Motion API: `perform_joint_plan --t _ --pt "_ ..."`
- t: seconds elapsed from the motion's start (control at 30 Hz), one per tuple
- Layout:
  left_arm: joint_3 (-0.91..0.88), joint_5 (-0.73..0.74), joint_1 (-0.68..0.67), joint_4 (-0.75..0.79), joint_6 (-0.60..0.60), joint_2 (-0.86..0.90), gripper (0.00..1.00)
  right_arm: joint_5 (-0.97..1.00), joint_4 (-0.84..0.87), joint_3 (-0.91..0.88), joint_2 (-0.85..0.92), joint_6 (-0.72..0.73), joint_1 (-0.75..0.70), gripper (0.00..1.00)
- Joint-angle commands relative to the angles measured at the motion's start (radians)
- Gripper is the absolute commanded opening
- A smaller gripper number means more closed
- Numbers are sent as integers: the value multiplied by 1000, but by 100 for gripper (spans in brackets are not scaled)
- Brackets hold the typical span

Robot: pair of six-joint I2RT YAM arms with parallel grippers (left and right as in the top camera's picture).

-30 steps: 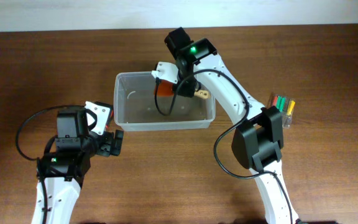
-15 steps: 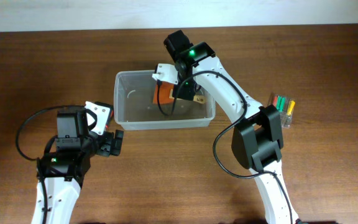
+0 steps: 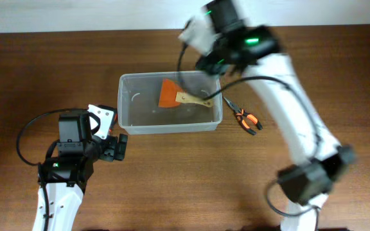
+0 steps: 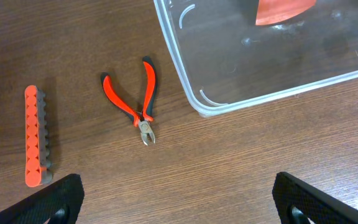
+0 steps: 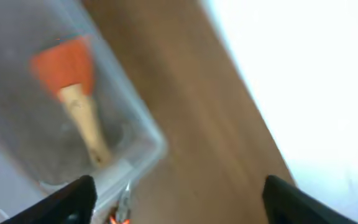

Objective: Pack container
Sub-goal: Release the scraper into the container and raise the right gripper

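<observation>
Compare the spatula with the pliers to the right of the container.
The spatula lies inside the container; the pliers lie outside on the table, by its right end. The spatula has a wooden handle and orange blade; the pliers have orange and black grips. The spatula looks longer than the pliers. Both carry orange, lie flat, and neither is gripped.
</observation>
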Motion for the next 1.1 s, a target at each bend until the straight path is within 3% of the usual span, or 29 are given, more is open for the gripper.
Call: perform_joint_plan --t 0.0,0.1,0.2,0.3,0.4,0.53,0.73,0.9,1.07 --pt "19 13 -4 12 -11 3 99 23 -13 2 -98 365 -143 93" --pt "19 15 -4 106 -6 3 99 11 -75 2 -140 576 -284 94" --pt "19 32 -4 111 -6 3 99 -54 -168 2 -148 689 -416 94" --pt "19 -41 0 121 -6 3 99 -126 -277 1 -133 749 -545 94" --pt "19 -121 42 130 -114 3 99 -165 -344 -16 -107 750 -652 91" --pt "19 -109 211 129 -272 24 99 -199 -338 -100 -80 779 -752 91" --pt "19 -14 487 122 -299 109 99 -193 -216 -282 -74 800 -771 84" --pt "19 -11 624 119 -299 219 99 -179 -111 -411 -71 803 -763 84" --pt "19 -12 676 119 -298 321 99 -187 -97 -452 -31 740 -748 95"
